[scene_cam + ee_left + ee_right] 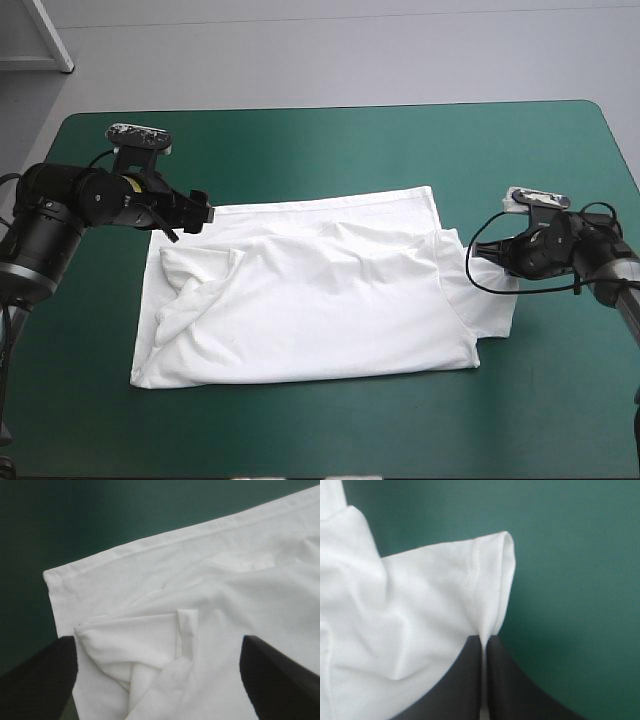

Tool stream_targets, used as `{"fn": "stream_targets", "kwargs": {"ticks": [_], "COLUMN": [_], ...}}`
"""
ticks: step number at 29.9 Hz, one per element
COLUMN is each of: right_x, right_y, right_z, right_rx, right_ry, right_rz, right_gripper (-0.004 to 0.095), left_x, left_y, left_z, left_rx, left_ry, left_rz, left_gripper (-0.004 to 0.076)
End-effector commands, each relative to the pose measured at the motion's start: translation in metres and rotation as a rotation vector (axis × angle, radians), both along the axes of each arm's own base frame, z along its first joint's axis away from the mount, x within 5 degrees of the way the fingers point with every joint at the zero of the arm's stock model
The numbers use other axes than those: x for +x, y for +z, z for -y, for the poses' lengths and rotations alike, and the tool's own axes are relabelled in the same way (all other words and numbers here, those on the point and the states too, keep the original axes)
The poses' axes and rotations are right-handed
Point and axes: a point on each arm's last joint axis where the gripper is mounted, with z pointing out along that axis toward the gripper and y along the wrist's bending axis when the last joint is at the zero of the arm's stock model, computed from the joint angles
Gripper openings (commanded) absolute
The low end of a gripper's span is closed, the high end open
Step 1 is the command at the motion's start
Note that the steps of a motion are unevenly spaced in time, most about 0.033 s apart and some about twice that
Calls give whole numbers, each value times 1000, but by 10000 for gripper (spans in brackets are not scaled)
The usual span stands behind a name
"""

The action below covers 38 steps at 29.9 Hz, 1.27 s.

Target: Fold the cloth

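Now I see the T-shirt [320, 300] lying spread out in the middle of the teal-green table [330, 140]. My left gripper [157, 642] stands wide open over its far left corner, holding nothing. My right gripper [483, 639] is pinched tight on the edge of a sleeve [445, 580].

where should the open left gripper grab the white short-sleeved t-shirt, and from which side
Likely the bunched sleeve fold of the white short-sleeved T-shirt, coming from the teal-green table's left edge: it rises in creases between the open left gripper's black fingers, whereas the hem lies flat.
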Motion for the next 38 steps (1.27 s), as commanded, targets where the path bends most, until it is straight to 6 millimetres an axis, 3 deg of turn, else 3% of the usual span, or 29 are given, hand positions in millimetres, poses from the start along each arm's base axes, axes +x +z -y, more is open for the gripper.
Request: {"fn": "stream_targets", "kwargs": {"ticks": [1,8,15,19,22,23,26,28,33,38], "right_x": [-4,-10,-17,-17,-14,-14,-16,-19,-39,-67], "right_y": [37,47,25,8,1,2,15,29,69,81], "right_z": [-8,-71,-131,-150,-154,-154,-154,-153,-138,-114], "right_rx": [56,174,182,173,169,170,167,162,94,-37], "right_ry": [16,285,474,533,543,543,566,580,592,568], "right_rz": [186,266,204,151,127,130,139,135,87,-55], "right_gripper": [-15,-15,-15,5,179,282,576,683,673,656], "left_x": [-7,-7,-8,-9,-9,-9,-10,-12,-21,-34], "left_y": [22,22,21,20,20,20,19,17,10,4], "left_z": [0,0,-1,-1,-1,-1,-2,-2,-7,-17], "left_rx": [-33,-34,-30,-28,-26,-25,-12,-7,56,145], "left_ry": [6,5,4,4,4,4,1,0,3,56], "left_rz": [110,105,89,80,76,74,59,34,-100,-175], "left_gripper": [640,636,636,636,636,636,636,636,636,636]}}
